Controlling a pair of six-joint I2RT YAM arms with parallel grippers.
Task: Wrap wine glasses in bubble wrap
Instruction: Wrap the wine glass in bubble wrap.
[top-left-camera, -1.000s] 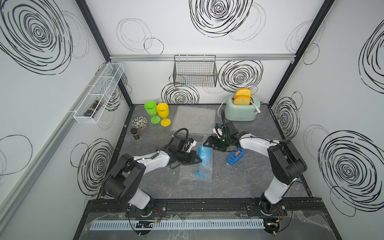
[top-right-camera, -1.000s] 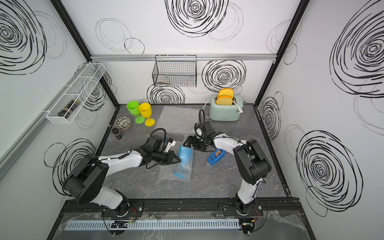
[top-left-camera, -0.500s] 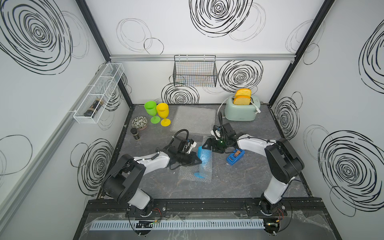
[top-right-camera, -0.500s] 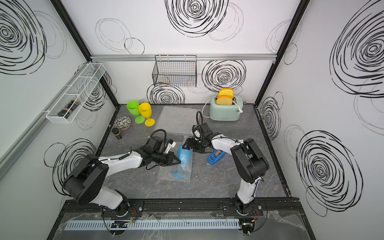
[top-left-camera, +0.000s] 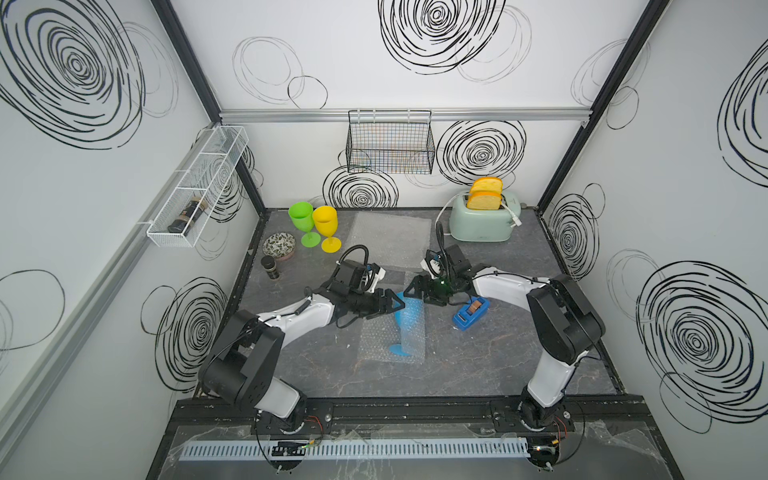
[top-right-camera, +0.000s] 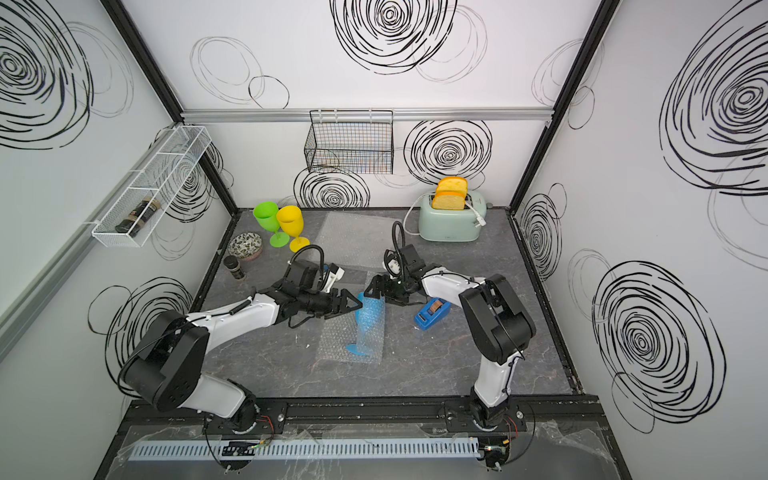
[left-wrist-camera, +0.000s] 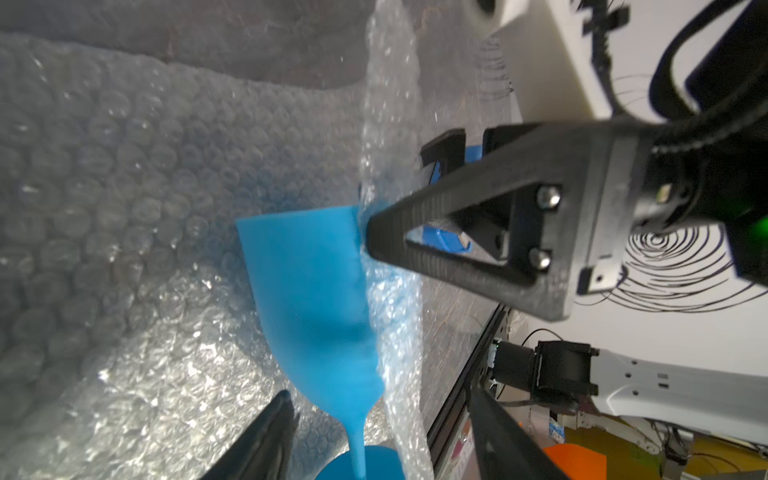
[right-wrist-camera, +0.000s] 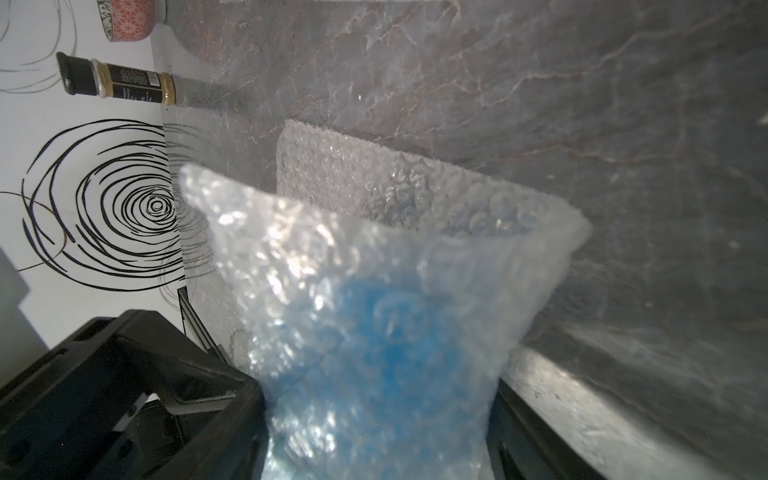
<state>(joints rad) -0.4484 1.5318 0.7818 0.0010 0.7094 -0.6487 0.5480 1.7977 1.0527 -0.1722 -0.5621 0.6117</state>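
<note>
The blue goblet (top-left-camera: 409, 322) lies on its side on a sheet of bubble wrap (top-left-camera: 376, 340) in the middle of the worktop (top-left-camera: 498, 365), as both top views show. Its long axis runs up and down the frame, leaning slightly. The mouth points to the upper edge and the round foot to the lower edge. The wrap is folded up over the goblet's right-hand side, leaving the left side bare.

The left claw (top-left-camera: 392, 308) sits just left of the cup, near the rim. Its fingers (left-wrist-camera: 266, 440) stand well apart and grip nothing. The right claw (top-left-camera: 415, 293) reaches in from the upper right. It is clamped, with jaws wide, on the wrap-covered cup of the goblet (right-wrist-camera: 382, 340), and the film touches both fingers (right-wrist-camera: 174, 374).

The green goblet (top-left-camera: 302, 216) and yellow goblet (top-left-camera: 325, 220) stand upright at the upper left, side by side. A tape dispenser (top-left-camera: 469, 312) lies just right of the right claw.
</note>
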